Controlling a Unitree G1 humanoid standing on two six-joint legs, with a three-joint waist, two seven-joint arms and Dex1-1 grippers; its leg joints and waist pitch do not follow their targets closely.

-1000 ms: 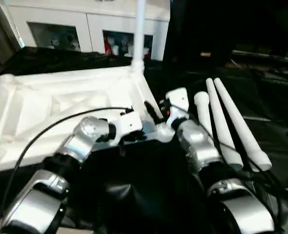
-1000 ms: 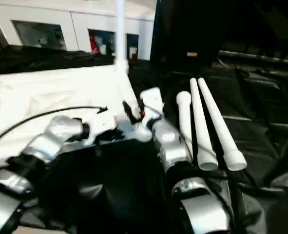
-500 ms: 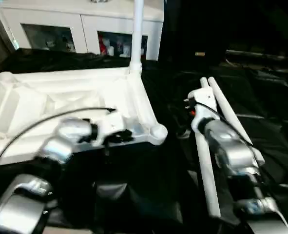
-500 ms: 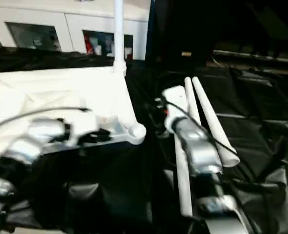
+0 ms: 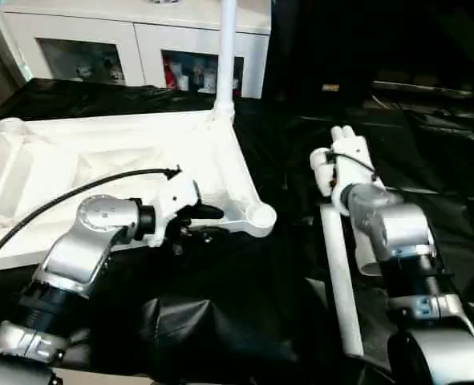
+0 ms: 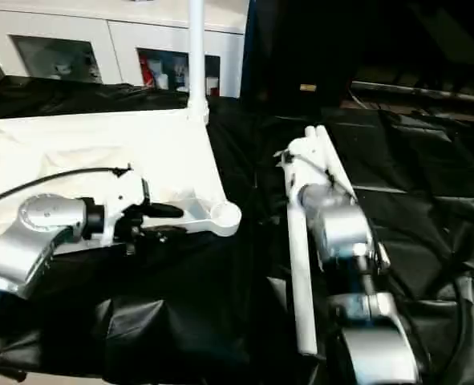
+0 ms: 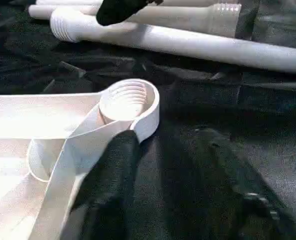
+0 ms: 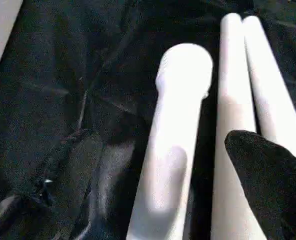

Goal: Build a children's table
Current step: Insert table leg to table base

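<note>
**Grippers split the work: one at the empty socket, one over the loose legs**

Left gripper (image 5: 207, 223) sits at the near right corner of the tabletop (image 5: 52, 172), its black fingers (image 7: 115, 165) parted around the corner's outer wall and pinching nothing. One finger lies against the outside of the rim just below the round corner socket (image 7: 129, 103), whose threaded inside faces up and stands empty. That placement reads as steadying: the top lies ribbed side up on the black cloth (image 5: 245, 313), and a hand at this corner could keep it from sliding while a leg is twisted in.

Right gripper (image 8: 215, 165) hangs over the three loose legs (image 5: 338, 273), which lie side by side on the cloth, well apart from the tabletop's right edge. Its fingers stand wide and hold nothing; one dark fingertip (image 8: 268, 175) hovers above the two far legs, while the nearest leg shows its rounded end between the fingers' lines. The wide spread suits a straddle of one tube before closing.

One leg (image 5: 226, 56) already stands upright in the far right socket, in front of the white cabinet (image 5: 140, 48). So the job looks about a quarter done. The likely step in hand is picking the nearest loose leg, then carrying its threaded end to the open socket.

The risk, as I judge it, is that the smooth tapered tubes roll against each other when one is nudged.
</note>
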